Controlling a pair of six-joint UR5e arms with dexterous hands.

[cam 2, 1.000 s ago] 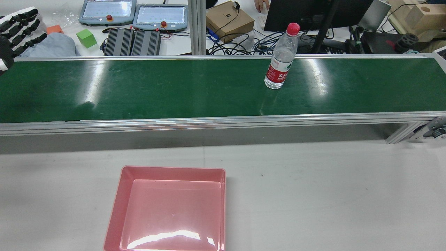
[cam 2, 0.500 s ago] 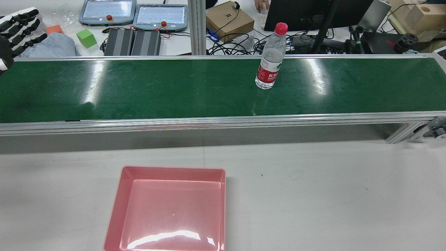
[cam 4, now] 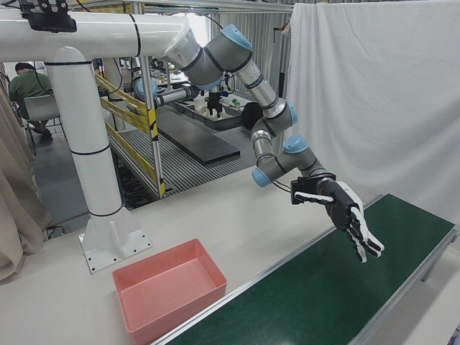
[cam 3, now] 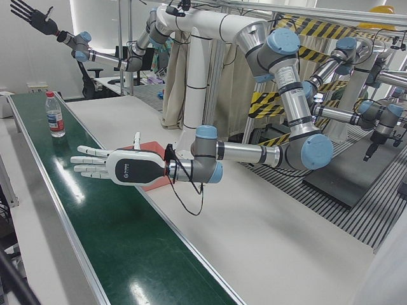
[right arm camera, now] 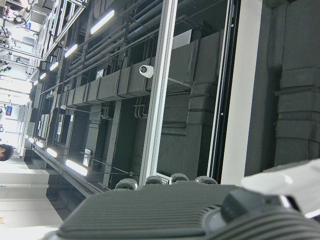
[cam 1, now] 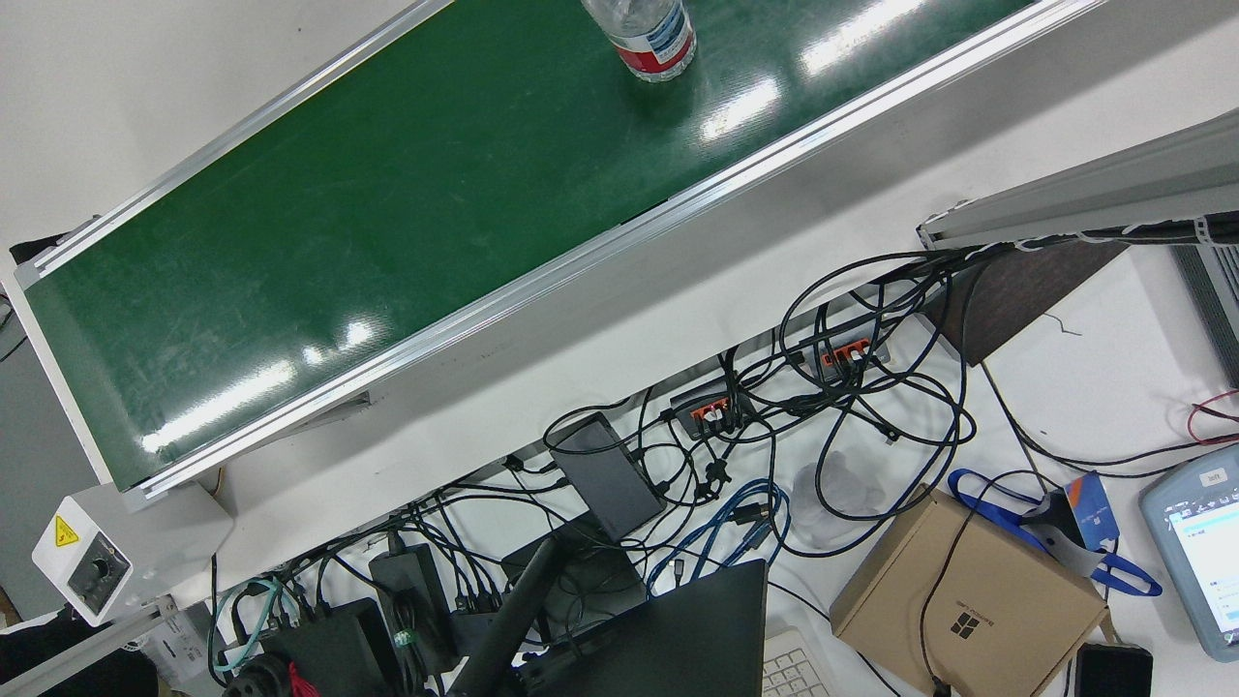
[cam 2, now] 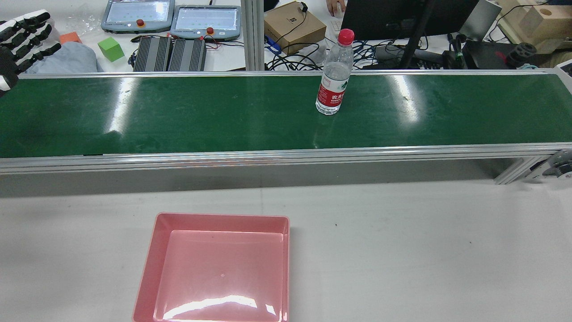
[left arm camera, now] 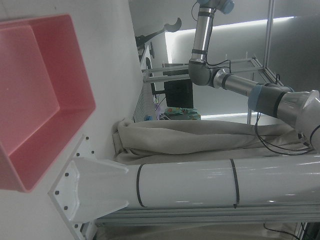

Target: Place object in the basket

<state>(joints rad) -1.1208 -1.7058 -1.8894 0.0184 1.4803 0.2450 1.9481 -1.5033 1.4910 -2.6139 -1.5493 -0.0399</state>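
The left hand [cam 3: 121, 168] hovers on edge, thumb up, just above the green belt [cam 2: 223, 116], fingers spread and straight, holding nothing; in the rear view it shows only at the belt's left end. The right hand [cam 3: 28, 13] is raised high, well clear of the belt, also splayed and empty. The bottle [cam 2: 333, 85] stands upright on the belt, nearer the belt's far edge and a little right of the belt's middle in the rear view, well apart from the left hand, whose fingers point along the belt towards it. The pink basket [cam 2: 221, 216] sits empty on the table on the robot's side of the belt, left of the belt's middle. The bottle is clear, thin plastic with a red cap; how full it is cannot be told, so it is probably light and easy to tip. Its wall is likely smooth, slippery and soft under a squeeze, so a hold around the labelled lower body, fingers on one side and thumb opposite, looks safer than the narrow neck. The red label carries white Chinese characters, too small to read fully. Beyond the belt, a cardboard box [cam 1: 968, 620] bears a four-square logo.
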